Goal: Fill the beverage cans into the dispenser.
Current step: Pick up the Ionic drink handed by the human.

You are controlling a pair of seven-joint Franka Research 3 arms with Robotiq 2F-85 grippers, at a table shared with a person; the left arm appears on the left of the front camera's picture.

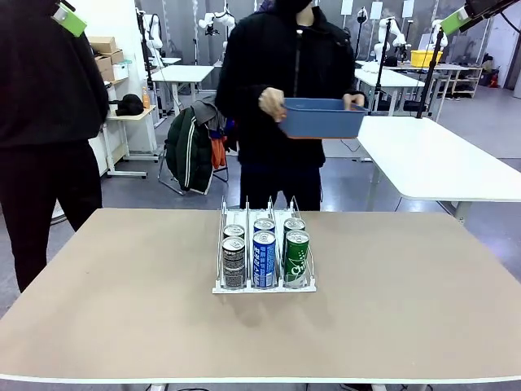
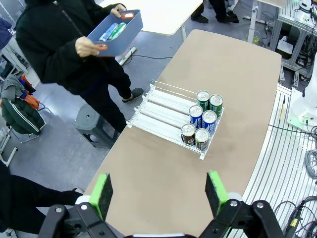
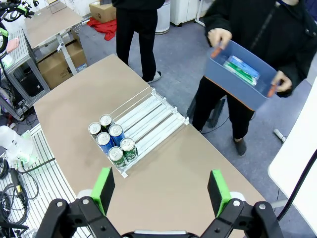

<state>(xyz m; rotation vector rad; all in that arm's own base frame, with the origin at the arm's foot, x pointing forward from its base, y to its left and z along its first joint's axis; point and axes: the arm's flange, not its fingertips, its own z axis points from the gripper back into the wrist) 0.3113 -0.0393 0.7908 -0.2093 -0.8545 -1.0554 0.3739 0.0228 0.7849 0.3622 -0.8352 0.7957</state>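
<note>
**Six cans racked in the dispenser, both claws spread wide**

The dispenser (image 1: 264,213) stands at the middle of the tabletop (image 1: 122,285), its three lanes running from the robot's side toward the person. Six cans sit upright at its robot-side end, two to a lane, one behind the other. From the front view, the dark patterned cans (image 1: 234,262) fill the left lane, the blue-and-white cans (image 1: 264,259) the middle lane and the green cans (image 1: 296,258) the right lane. Each pair touches or nearly touches.

Beyond the far edge of the tabletop a person in black holds a blue bin (image 1: 321,118) at chest height, one hand (image 1: 271,103) on each short end. More cans (image 3: 241,69) lie flat inside it, blue-and-white and green.

The left claw (image 2: 158,181) hangs high over the tabletop's near side, its green-padded fingers spread wide with nothing between them. The right claw (image 3: 160,178) hangs likewise, spread wide with nothing in it, well apart from the dispenser.
</note>
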